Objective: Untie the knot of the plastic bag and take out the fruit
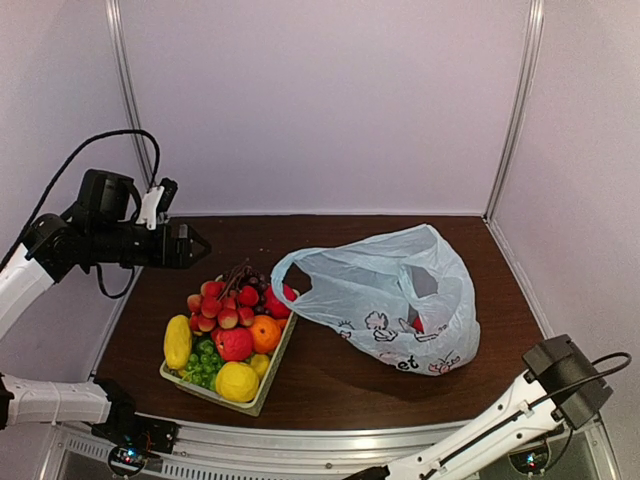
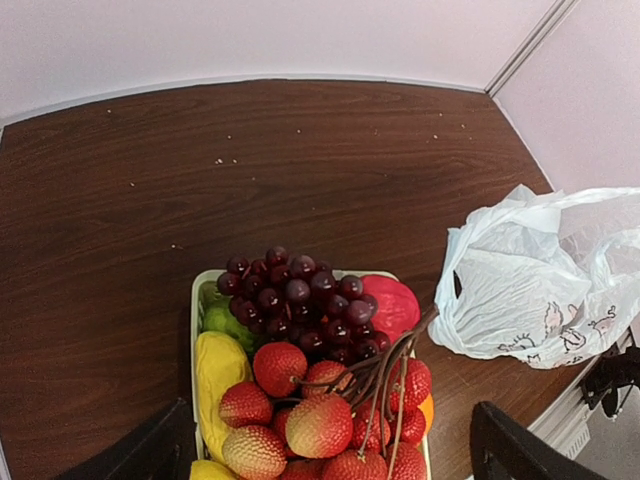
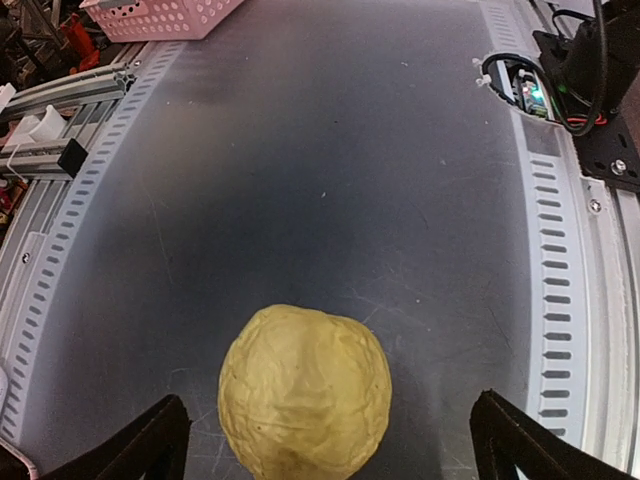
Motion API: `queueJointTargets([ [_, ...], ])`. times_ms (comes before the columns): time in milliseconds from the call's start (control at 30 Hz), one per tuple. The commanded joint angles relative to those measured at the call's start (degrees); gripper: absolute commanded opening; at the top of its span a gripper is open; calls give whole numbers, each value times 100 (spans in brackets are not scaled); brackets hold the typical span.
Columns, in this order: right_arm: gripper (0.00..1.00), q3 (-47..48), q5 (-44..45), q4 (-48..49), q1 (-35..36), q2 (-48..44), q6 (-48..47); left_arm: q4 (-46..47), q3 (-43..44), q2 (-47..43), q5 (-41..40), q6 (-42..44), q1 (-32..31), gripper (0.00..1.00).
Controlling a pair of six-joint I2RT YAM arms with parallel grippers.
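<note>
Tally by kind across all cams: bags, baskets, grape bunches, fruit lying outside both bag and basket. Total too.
plastic bag: 1
baskets: 2
grape bunches: 2 (dark grapes, green grapes)
fruit outside bag and basket: 1 (lumpy yellow fruit, on the grey surface in the right wrist view)
Total: 6

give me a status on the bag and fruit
Left gripper open above the basket; right gripper open over lumpy yellow fruit on grey deck. Plastic bag lies open, red item inside. Nothing in the way.
</note>
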Motion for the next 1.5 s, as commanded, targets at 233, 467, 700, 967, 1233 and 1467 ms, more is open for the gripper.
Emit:
queueJointTargets([
  [233, 95, 804, -417, -496, 68, 855, 4, 319, -44, -59, 27, 168, 58, 97],
  [467, 64, 726, -320, -475, -44, 842, 127, 464, 10, 74, -306, 255, 58, 97],
  [700, 51, -2, 138, -213, -305, -242, 471, 736, -82, 74, -711, 402, 205, 97],
  [967, 52, -137, 1400, -1431, -1270, -1864, 615, 1210, -386, -245, -287, 586, 1279, 97],
  [1233, 54, 1323, 2065, -2526, -2354, -1494, 448, 1887, -1414, -559, -474, 929, 1359, 97],
  [1467, 54, 2354, 1641, -2735, -3328, -853, 412, 2085, -1832, -745, -862, 1000, 1359, 98],
])
